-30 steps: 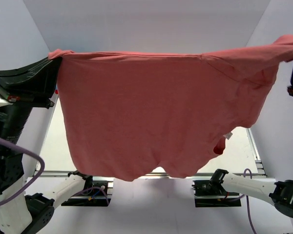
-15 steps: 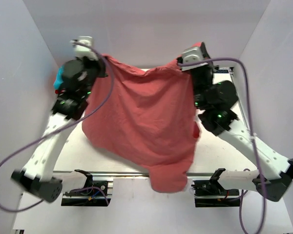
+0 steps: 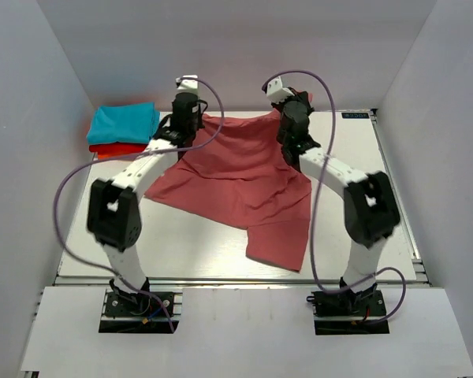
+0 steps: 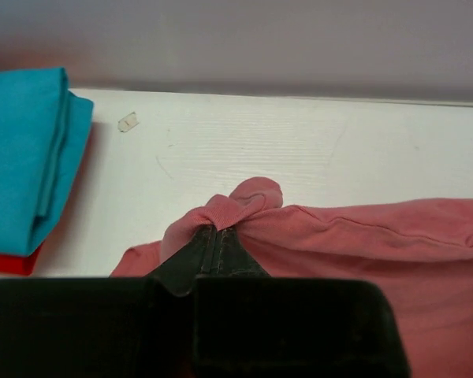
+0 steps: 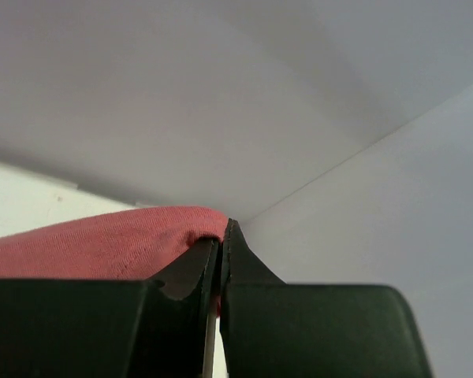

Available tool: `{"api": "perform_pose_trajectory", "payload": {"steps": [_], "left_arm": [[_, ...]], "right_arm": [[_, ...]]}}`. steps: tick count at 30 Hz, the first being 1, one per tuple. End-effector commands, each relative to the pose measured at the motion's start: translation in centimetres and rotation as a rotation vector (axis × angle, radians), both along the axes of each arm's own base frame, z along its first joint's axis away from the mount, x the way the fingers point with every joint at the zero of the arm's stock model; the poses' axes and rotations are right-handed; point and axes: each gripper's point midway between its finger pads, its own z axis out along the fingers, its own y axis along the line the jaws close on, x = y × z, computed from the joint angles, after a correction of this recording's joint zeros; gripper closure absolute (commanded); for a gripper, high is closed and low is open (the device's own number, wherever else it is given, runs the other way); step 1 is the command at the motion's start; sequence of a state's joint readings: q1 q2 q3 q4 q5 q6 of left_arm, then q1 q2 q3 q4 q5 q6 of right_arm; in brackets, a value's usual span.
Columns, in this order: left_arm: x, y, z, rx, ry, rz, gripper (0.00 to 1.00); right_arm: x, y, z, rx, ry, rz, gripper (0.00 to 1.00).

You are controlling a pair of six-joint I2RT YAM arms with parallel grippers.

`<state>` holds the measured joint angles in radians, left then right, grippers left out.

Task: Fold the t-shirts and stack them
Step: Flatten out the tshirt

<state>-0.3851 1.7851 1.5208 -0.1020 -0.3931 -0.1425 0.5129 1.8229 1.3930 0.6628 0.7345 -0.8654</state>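
A large salmon-pink short-sleeved cotton t-shirt (image 3: 244,185) lies spread and rumpled over the middle of the white table (image 3: 181,236). Its far hem edge is stretched between the two arms, and a loose sleeve or tail trails off toward 5 o'clock, near the front edge. The left gripper (image 3: 191,120), a black two-finger tool, sits at about 11 o'clock from the table's centre. In the left wrist view its jaws are pressed together on a bunched corner of the pink cloth, which puffs out in a small knot just past the tips and is held well above the tabletop. The right gripper (image 3: 288,120) is at about 1 o'clock, close to the back wall. In its own wrist view its jaws are likewise clamped tight on a fold of the same shirt, with the fabric running off to 9 o'clock from the tips — whether that corner touches the table there cannot be told. At about 10 o'clock, in the far left corner and apart from the pink shirt, sits a small folded rectangle of turquoise cloth tee (image 3: 124,124). It is stacked squarely on a folded orange-red tee (image 3: 114,149), whose edge peeks out below and on the near side. A tiny pale scrap (image 4: 128,121) lies on the bare table just beside the stack.
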Motion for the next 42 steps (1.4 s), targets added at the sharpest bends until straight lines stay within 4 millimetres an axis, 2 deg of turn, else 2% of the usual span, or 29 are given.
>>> {"api": "perform_pose_trajectory", "payload": {"steps": [1, 2, 3, 4, 6, 7, 8, 9, 11, 15, 17, 18, 19, 20, 21, 24, 25, 27, 28, 29, 30, 31, 32, 33, 34, 35, 36, 37, 42], "left_arm": [[4.3, 0.1, -1.2, 0.017, -0.028, 0.061, 1.0], [5.8, -0.6, 0.1, -0.002, -0.067, 0.052, 1.0], [6.9, -0.7, -0.6, -0.004, -0.057, 0.043, 1.0], [7.7, -1.0, -1.4, -0.002, -0.053, 0.043, 1.0], [10.5, -1.5, -3.4, 0.007, -0.07, 0.037, 1.0], [11.2, -1.8, -4.1, 0.006, -0.073, 0.037, 1.0], [12.2, -1.4, -4.0, 0.0, -0.096, 0.055, 1.0], [13.2, -1.7, -6.2, 0.001, -0.092, 0.055, 1.0], [14.6, -1.2, -6.5, -0.008, -0.13, 0.083, 1.0], [16.8, 0.1, -8.2, -0.044, -0.21, 0.131, 1.0], [18.1, 0.3, -7.8, -0.064, -0.26, 0.132, 0.84], [18.6, 0.5, -7.4, -0.071, -0.275, 0.127, 0.67], [18.8, 0.3, -7.1, -0.07, -0.269, 0.118, 0.44], [18.9, 0.2, -6.1, -0.059, -0.261, 0.106, 0.01], [18.8, 0.7, -4.4, -0.064, -0.272, 0.103, 0.0], [17.3, 1.3, -2.2, -0.048, -0.234, 0.115, 0.0], [16.3, 1.8, 1.0, -0.053, -0.253, 0.124, 0.0], [14.4, 2.1, 1.6, -0.031, -0.181, 0.109, 0.0], [13.3, 2.1, 1.0, -0.019, -0.136, 0.094, 0.0], [11.4, 2.5, 4.2, -0.027, -0.152, 0.084, 0.0], [9.8, 2.3, 3.6, -0.018, -0.093, 0.077, 0.0], [8.4, 2.7, 3.5, -0.026, -0.061, 0.082, 0.0], [6.5, 3.3, 0.6, -0.011, 0.024, 0.099, 0.0], [4.0, 3.9, 2.0, -0.046, 0.039, 0.113, 0.0], [1.7, 4.0, -1.4, -0.033, 0.128, 0.114, 0.0], [0.2, 4.1, -2.3, -0.045, 0.159, 0.11, 0.0], [-0.9, 4.1, -2.9, -0.075, 0.172, 0.11, 0.0], [-3.3, 4.0, -4.5, -0.083, 0.207, 0.071, 0.0], [-5.4, 2.1, -9.0, -0.172, 0.261, -0.027, 0.0]], "right_arm": [[4.2, -2.1, -0.4, 0.099, -0.057, -0.093, 1.0], [5.1, -2.2, -1.4, 0.107, -0.037, -0.097, 1.0], [6.0, -2.9, 0.0, 0.143, -0.073, -0.106, 1.0], [7.6, -3.1, -3.8, 0.115, -0.001, -0.117, 1.0], [9.0, -3.8, -3.3, 0.172, -0.032, -0.124, 1.0], [10.2, -4.2, -6.4, 0.163, 0.015, -0.131, 1.0], [10.8, -4.8, -6.3, 0.178, 0.006, -0.137, 1.0], [11.2, -4.9, -7.1, 0.216, 0.004, -0.134, 1.0], [12.7, -5.5, -9.0, 0.243, 0.016, -0.136, 1.0], [14.8, -4.8, -11.2, 0.289, 0.044, -0.063, 1.0], [16.0, -4.2, -12.1, 0.327, 0.097, -0.033, 0.91], [16.7, -3.6, -11.2, 0.347, 0.1, 0.026, 0.65], [16.8, -3.1, -11.0, 0.389, 0.105, 0.048, 0.46], [16.8, -3.2, -10.6, 0.403, 0.128, 0.055, 0.24], [16.5, -2.6, -9.7, 0.41, 0.164, 0.095, 0.1], [14.1, -2.0, -7.9, 0.471, 0.254, 0.11, 0.1], [12.6, -2.1, -7.1, 0.474, 0.301, 0.101, 0.1], [9.4, -2.2, -7.1, 0.566, 0.401, 0.073, 0.1], [8.0, -2.3, -5.1, 0.604, 0.399, 0.085, 0.1], [6.6, -2.2, -6.2, 0.71, 0.44, 0.06, 0.1], [5.1, -1.7, -7.7, 0.735, 0.511, 0.072, 0.1], [1.6, -2.0, -7.5, 0.745, 0.573, 0.062, 0.1], [0.3, -1.8, -8.4, 0.77, 0.609, 0.058, 0.1], [-2.0, -0.7, -11.2, 0.809, 0.716, 0.076, 0.1], [-4.9, -0.5, -11.6, 0.847, 0.763, 0.081, 0.1], [-6.4, 0.2, -12.5, 0.871, 0.819, 0.107, 0.1], [-9.4, 0.2, -17.1, 0.896, 0.943, 0.064, 0.1], [-10.9, 0.8, -15.7, 0.913, 0.926, 0.102, 0.1], [-16.5, 2.5, -20.9, 0.984, 1.056, 0.105, 0.1]]}}
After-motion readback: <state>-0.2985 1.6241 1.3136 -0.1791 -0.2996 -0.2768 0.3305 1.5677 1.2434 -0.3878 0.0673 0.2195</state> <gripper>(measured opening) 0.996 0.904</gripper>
